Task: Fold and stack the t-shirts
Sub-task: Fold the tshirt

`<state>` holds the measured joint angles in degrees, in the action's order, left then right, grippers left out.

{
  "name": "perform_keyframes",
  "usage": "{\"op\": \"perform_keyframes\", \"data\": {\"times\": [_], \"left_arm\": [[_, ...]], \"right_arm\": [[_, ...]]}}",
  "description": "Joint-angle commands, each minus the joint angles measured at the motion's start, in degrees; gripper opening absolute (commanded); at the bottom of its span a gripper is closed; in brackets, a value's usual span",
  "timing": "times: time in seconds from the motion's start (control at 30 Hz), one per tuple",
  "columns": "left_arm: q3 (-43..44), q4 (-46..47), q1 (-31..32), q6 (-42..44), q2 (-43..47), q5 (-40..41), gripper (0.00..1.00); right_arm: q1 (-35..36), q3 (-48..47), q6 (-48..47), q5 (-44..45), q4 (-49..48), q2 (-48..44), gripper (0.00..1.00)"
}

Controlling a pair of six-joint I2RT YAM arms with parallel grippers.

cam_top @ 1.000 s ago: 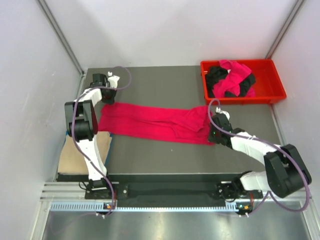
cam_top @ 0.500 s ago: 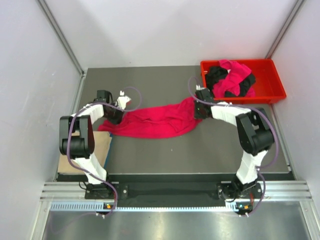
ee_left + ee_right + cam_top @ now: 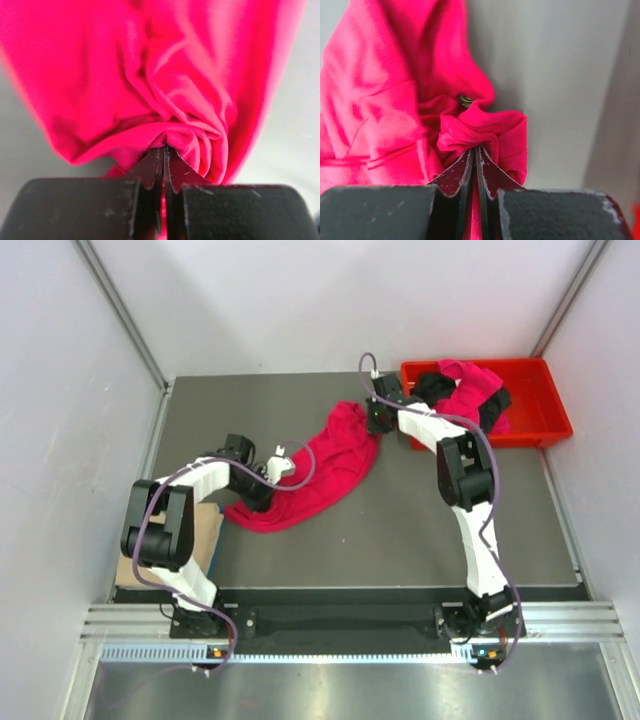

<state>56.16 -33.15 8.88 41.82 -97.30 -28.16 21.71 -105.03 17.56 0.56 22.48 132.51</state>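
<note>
A magenta-pink t-shirt [image 3: 318, 472] lies bunched between my two grippers on the middle of the table. My left gripper [image 3: 262, 492] is shut on its near-left end; in the left wrist view the cloth [image 3: 165, 90] bunches at the closed tips [image 3: 163, 149]. My right gripper [image 3: 374, 422] is shut on its far-right end; in the right wrist view the cloth [image 3: 395, 115] gathers at the closed tips [image 3: 476, 149]. A tan-beige t-shirt [image 3: 160, 548] lies folded at the near-left table edge. More pink [image 3: 470, 385] and black [image 3: 436, 392] shirts lie in the red tray [image 3: 545, 430].
The red tray stands at the far right corner, close to the right of my right gripper. White walls enclose the table on three sides. The dark table top [image 3: 400, 530] shows bare at the front right. Cables loop over both arms.
The pink shirt was stretched flat across the table; both grippers have swung it round, the left moving toward the middle front, the right moving to the far side by the tray, and the cloth has bunched up.
</note>
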Motion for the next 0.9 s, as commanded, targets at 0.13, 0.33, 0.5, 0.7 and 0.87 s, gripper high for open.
{"op": "perform_keyframes", "data": {"times": [0.13, 0.33, 0.5, 0.7, 0.87], "left_arm": [[-5.1, -10.62, 7.81, 1.6, 0.44, -4.18, 0.0], [-3.61, -12.03, 14.13, 0.54, -0.34, -7.17, 0.0], [-1.94, -12.12, 19.23, -0.95, -2.11, -8.75, 0.0], [-0.97, -13.7, 25.65, -1.75, -0.44, -12.18, 0.01], [-2.19, -13.78, 26.62, -4.12, -0.35, -9.37, 0.06]], "right_arm": [[-2.73, -19.49, 5.18, -5.82, 2.75, 14.25, 0.0], [-3.61, -24.69, 12.66, -8.73, -5.07, 18.74, 0.0], [-3.7, -31.89, 16.01, -10.14, -8.86, 23.14, 0.0], [-3.7, -34.45, 19.6, -9.08, -15.09, 25.77, 0.0], [-3.7, -35.86, 20.93, -8.21, -17.12, 26.66, 0.07]]}}
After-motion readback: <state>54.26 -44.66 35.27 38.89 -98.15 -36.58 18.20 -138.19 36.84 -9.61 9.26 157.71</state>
